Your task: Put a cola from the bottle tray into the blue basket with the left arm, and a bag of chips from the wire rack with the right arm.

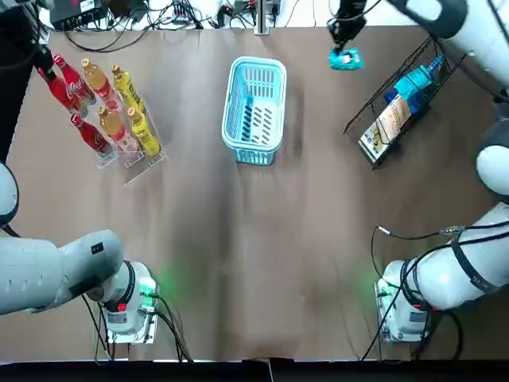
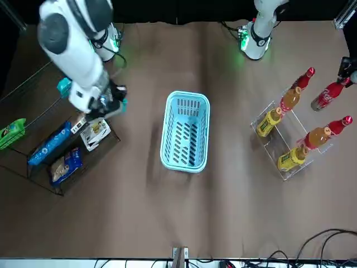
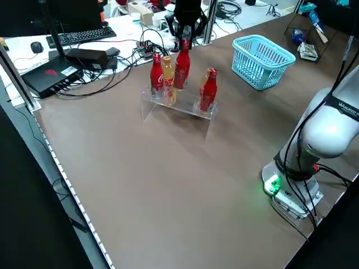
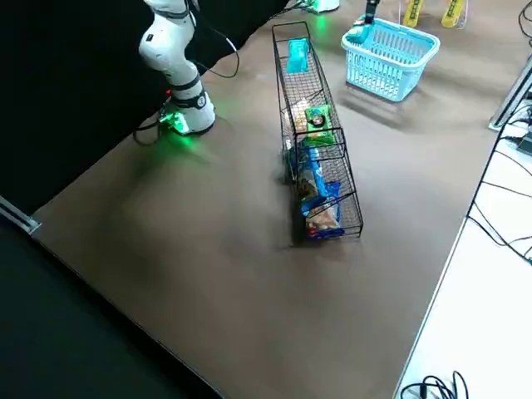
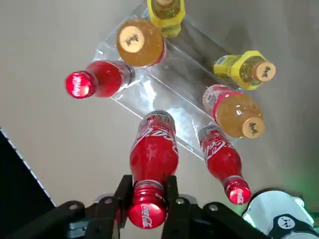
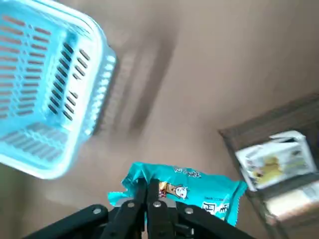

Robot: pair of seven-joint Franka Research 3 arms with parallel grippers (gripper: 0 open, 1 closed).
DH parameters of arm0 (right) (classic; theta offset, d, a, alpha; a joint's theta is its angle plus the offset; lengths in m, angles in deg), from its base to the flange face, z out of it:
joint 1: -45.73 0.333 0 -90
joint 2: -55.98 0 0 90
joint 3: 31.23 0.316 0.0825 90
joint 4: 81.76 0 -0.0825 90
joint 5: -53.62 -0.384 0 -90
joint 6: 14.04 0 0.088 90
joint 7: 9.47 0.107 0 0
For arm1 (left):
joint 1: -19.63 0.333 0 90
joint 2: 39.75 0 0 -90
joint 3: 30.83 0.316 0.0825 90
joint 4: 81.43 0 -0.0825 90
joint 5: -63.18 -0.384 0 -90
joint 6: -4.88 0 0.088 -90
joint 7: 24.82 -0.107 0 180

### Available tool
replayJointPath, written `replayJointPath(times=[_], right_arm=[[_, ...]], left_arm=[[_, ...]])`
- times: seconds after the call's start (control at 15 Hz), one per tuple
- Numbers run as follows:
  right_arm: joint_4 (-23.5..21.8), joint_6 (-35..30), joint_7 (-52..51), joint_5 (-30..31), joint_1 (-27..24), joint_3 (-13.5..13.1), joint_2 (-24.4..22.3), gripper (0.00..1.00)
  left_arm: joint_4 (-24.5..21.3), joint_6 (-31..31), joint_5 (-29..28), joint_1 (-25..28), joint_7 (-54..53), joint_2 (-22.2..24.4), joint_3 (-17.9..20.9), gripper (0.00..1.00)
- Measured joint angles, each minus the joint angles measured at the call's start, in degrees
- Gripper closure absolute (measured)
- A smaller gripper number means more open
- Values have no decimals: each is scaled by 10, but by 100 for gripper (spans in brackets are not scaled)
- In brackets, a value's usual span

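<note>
At the far left of the table, the left gripper (image 5: 146,208) is clamped on the neck of a cola (image 5: 153,149), with one finger on each side just below the cap. The cola hangs tilted, lifted clear of the tray (image 1: 145,162) and over its outer left side. Six bottles stand in the tray: two colas, two orange and two yellow. At the far side of the table, right of centre, the right gripper (image 1: 347,38) holds a teal chips bag (image 1: 346,60) by its top edge. Its fingers (image 6: 157,201) are pressed together on the foil, and the bag hangs below them. The bag is in the air between the rack (image 1: 372,111) and the basket (image 1: 256,62), touching neither. The basket stands upright on the table at centre, toward the far side, with its open top facing up. The rack lies at the right side of the table, angled from near to far, and holds several more bags, among them a blue one and a white one. Both arm bases sit at the near edge, each with a green light at its foot.
</note>
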Motion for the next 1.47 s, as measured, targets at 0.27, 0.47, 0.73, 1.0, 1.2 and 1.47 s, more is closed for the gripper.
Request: replayJointPath(times=[0.27, 0.47, 0.73, 1.0, 1.2, 1.47], right_arm=[[35, 78, 96, 0, 59, 0, 66, 97], [39, 162, 157, 0, 97, -1, 107, 97], [41, 262, 180, 1, 127, -2, 157, 97], [44, 349, 183, 1, 132, -3, 195, 97], [50, 371, 184, 1, 138, -3, 219, 97], [51, 372, 184, 1, 138, -8, 220, 68]], left_arm=[[83, -77, 0, -7, 67, -12, -9, 68], [146, -137, 0, -32, 149, -37, -28, 68], [180, -166, 1, -87, 293, -56, -47, 68], [189, -174, 31, -139, 423, -57, -52, 68], [191, -174, 51, -170, 518, -63, -79, 68], [205, -160, 52, -228, 643, -106, -103, 68]])
